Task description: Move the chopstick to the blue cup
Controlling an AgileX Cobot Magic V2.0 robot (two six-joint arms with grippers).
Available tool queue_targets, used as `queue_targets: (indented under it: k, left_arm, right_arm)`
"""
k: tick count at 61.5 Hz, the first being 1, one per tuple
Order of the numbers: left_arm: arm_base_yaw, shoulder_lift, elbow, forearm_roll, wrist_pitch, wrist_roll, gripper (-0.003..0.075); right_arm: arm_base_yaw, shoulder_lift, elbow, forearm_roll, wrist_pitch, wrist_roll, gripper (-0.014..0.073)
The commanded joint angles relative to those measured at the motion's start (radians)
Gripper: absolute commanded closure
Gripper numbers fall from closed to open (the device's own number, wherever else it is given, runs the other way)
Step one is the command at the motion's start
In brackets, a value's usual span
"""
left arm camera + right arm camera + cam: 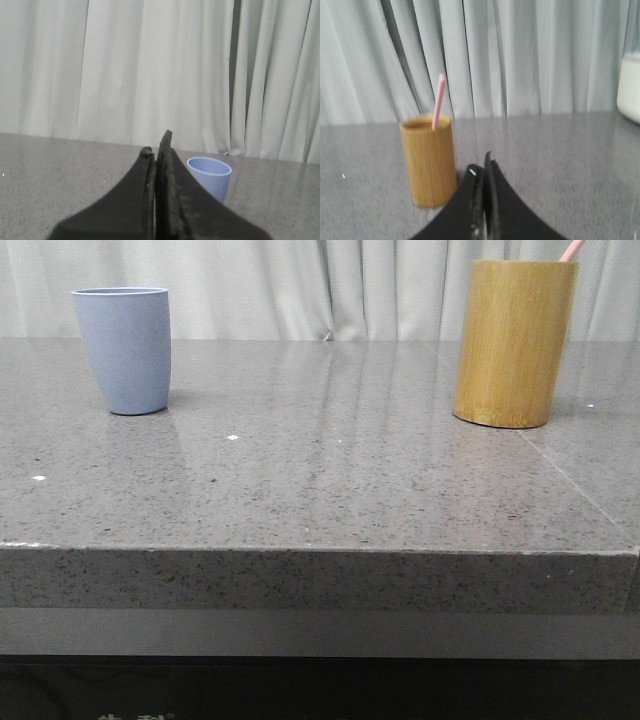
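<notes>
The blue cup (pixel 125 350) stands upright at the far left of the table; it also shows in the left wrist view (pixel 210 178), beyond my fingers. A pale pink chopstick (pixel 571 250) sticks out of the yellow-brown bamboo holder (pixel 513 343) at the far right; in the right wrist view the chopstick (pixel 438 101) leans out of the holder (pixel 429 162). My left gripper (pixel 156 150) is shut and empty, short of the blue cup. My right gripper (pixel 482 165) is shut and empty, short of the holder. Neither gripper shows in the front view.
The grey speckled table (pixel 330 480) ends in a front edge near the camera. A pale curtain (pixel 300 285) hangs behind it. A white object (pixel 628 85) stands at the edge of the right wrist view.
</notes>
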Motion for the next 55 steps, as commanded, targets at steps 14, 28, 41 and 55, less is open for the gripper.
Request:
queue_targets:
  k: [14,28,41,55]
  left_arm:
    - [-0.001,0.264,-0.398,-0.001,0.243,-0.005,0.0739]
    - [-0.001,0.45,-0.506,-0.001,0.355,-0.005,0.0739]
    - [-0.001,0.544,-0.502,-0.001,0.355,-0.005,0.0739]
    - [-0.001,0.626,-0.502,-0.002,0.35,-0.005,0.0739]
  right_arm:
    - [-0.004,0.206,-0.37,-0.019,0.162,-0.001,0.0661]
    - [-0.004,0.423,-0.475,-0.019,0.274,-0.006,0.0661]
    - [-0.004,0.553,-0.473,-0.019,0.328,-0.006,0.0661]
    - [-0.004,0.657,-0.473,-0.028,0.392,-0.083,0.0659]
